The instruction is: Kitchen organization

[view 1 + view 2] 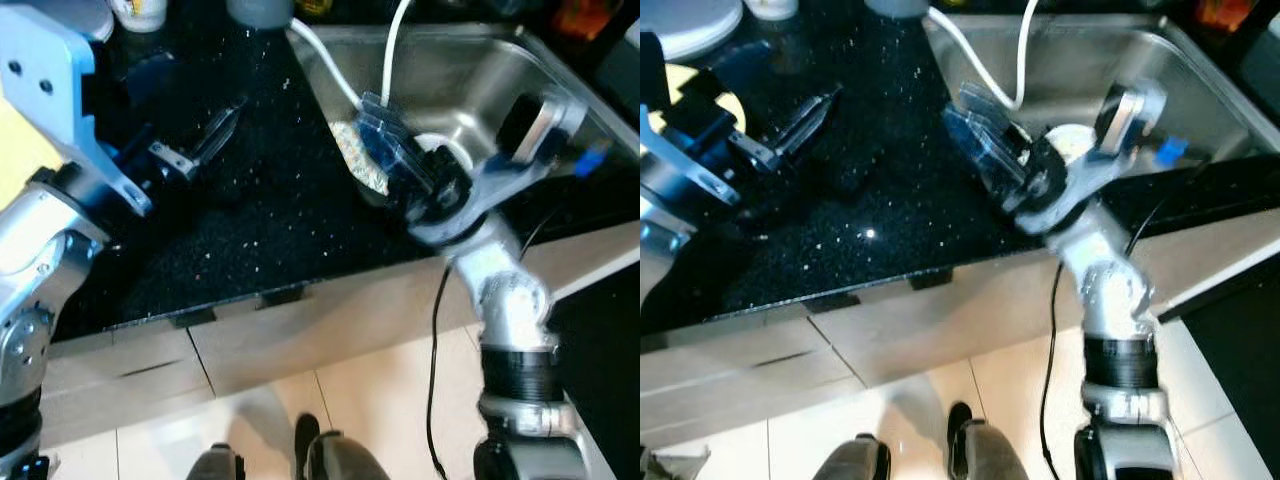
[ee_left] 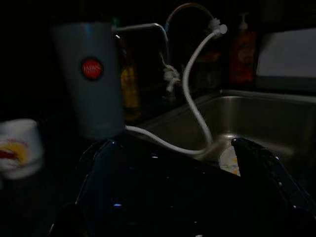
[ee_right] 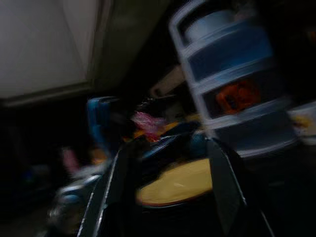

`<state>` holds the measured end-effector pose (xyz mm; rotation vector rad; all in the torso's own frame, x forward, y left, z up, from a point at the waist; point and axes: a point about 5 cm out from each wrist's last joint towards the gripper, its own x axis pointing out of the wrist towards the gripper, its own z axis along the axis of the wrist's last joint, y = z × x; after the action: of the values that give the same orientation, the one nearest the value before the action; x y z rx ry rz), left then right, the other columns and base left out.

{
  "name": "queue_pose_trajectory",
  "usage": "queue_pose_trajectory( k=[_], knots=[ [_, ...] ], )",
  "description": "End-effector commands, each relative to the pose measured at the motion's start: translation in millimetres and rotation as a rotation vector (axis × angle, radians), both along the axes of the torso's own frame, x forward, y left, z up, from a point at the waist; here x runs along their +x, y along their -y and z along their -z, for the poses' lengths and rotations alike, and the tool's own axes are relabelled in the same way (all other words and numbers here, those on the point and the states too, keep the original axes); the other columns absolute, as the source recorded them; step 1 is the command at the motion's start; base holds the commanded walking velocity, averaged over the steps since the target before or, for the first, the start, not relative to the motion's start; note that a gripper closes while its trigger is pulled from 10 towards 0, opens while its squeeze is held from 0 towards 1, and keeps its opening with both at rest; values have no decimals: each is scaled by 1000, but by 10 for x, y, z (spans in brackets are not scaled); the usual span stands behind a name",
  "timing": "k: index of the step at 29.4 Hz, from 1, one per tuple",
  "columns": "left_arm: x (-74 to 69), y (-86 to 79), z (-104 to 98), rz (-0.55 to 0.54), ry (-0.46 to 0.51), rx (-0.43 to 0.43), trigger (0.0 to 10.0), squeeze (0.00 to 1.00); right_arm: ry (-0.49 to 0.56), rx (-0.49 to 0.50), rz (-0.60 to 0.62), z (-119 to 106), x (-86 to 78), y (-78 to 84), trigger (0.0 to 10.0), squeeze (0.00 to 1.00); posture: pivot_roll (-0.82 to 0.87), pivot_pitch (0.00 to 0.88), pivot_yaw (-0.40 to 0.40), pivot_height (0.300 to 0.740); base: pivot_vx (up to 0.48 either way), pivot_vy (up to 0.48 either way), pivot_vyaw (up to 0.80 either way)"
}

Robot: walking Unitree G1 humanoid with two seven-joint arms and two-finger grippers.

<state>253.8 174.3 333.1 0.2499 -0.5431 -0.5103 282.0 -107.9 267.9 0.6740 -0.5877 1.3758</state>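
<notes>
My left gripper [image 1: 205, 125] hovers open over the black speckled countertop [image 1: 260, 220], with nothing between its fingers [image 2: 98, 163]. My right gripper [image 1: 375, 120] is at the near left edge of the steel sink [image 1: 470, 70], blurred and open, with nothing between its fingers [image 3: 224, 182]. A white hose [image 1: 392, 50] runs down into the sink. A pale speckled object [image 1: 352, 155] and a white round dish [image 1: 440, 148] lie on the sink bottom by the right gripper. A yellow plate [image 1: 680, 80] lies on the counter at the far left, behind the left arm.
A grey cup with a red logo [image 2: 91, 79] and a white mug [image 2: 17, 148] stand at the back of the counter, near the tap [image 2: 148, 29]. A blue and white stacked container [image 3: 232, 79] stands beyond the yellow plate. Cabinet fronts and tiled floor [image 1: 390, 400] lie below.
</notes>
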Motion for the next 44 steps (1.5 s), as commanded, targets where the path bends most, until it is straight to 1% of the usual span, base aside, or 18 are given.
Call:
queue_pose_trajectory(
  k=[1, 2, 4, 7, 11, 12, 14, 17, 18, 19, 21, 25, 33, 37, 39, 42, 43, 44],
  knots=[
    [36, -29, 27, -48, 5, 42, 10000, 0, 22, 36, -128, 6, -179, -68, 10000, 0, 133, 109, -67, 740, 0, 0, 0],
    [54, -39, 42, -77, 10, 85, 10000, 0, 7, 41, -184, 37, -267, -98, 10000, 0, 137, 105, -65, 740, 0, 0, 0],
    [65, -43, 54, -92, 14, 116, 10000, 0, -2, 40, -214, 54, -319, -113, 10000, 0, 139, 104, -65, 740, 0, 0, 0],
    [51, -12, 93, -149, 34, 300, 10000, 0, -54, -47, -263, 206, -365, -276, 10000, 0, 158, 102, -70, 740, 0, 0, 0],
    [18, -50, 91, -204, 41, 370, 10000, 0, -84, -119, -264, 317, -352, -385, 10000, 0, 170, 100, -74, 740, 0, 0, 0],
    [-5, -118, 91, -263, 42, 425, 10000, 0, -103, -170, -265, 395, -349, -454, 10000, 0, 180, 100, -78, 740, 0, 0, 0],
    [-5, -118, 91, -263, 42, 425, 10000, 0, -103, -170, -265, 395, -349, -454, 10000, 0, 180, 100, -78, 740, 0, 0, 0],
    [-45, -319, 122, -402, 26, 531, 10000, 0, -131, -295, -230, 553, -326, -582, 10000, 0, 221, 116, -106, 740, 0, 0, 0],
    [-45, -319, 122, -402, 26, 531, 10000, 0, -131, -295, -230, 553, -326, -582, 10000, 0, 221, 116, -106, 740, 0, 0, 0],
    [-66, -442, 166, -471, 7, 565, 10000, 0, -161, -338, -188, 617, -268, -635, 10000, 0, 227, 118, -112, 740, 0, 0, 0],
    [-66, -442, 166, -471, 7, 565, 10000, 0, -161, -338, -188, 617, -268, -635, 10000, 0, 227, 118, -112, 740, 0, 0, 0],
    [-57, -523, 283, -526, -17, 575, 10000, 0, -191, -343, -116, 642, -162, -633, 10000, 0, 224, 113, -120, 740, 0, 0, 595],
    [-97, -456, 247, -498, 14, 589, 10000, 0, -243, -326, -6, 714, -19, -572, 10000, 0, 230, 105, -112, 740, 0, 0, 783],
    [-130, -400, 106, -445, 57, 466, 10000, 0, -269, -257, 29, 690, 68, -526, 10000, 0, 235, 104, -101, 740, 0, 0, 775],
    [-121, -352, 104, -401, 61, 409, 10000, 0, -297, -166, 37, 645, 120, -463, 10000, 0, 235, 101, -94, 740, 0, 0, 775],
    [-118, -345, 105, -395, 61, 400, 10000, 0, -303, -153, 40, 640, 129, -453, 10000, 0, 235, 101, -94, 740, 0, 0, 775],
    [-100, -307, 98, -366, 65, 348, 10000, 0, -326, -110, 61, 624, 168, -407, 10000, 0, 232, 101, -90, 740, 0, 0, 769],
    [-100, -307, 98, -366, 65, 348, 10000, 0, -326, -110, 61, 624, 168, -407, 10000, 0, 232, 101, -90, 740, 0, 0, 769]
  ],
)
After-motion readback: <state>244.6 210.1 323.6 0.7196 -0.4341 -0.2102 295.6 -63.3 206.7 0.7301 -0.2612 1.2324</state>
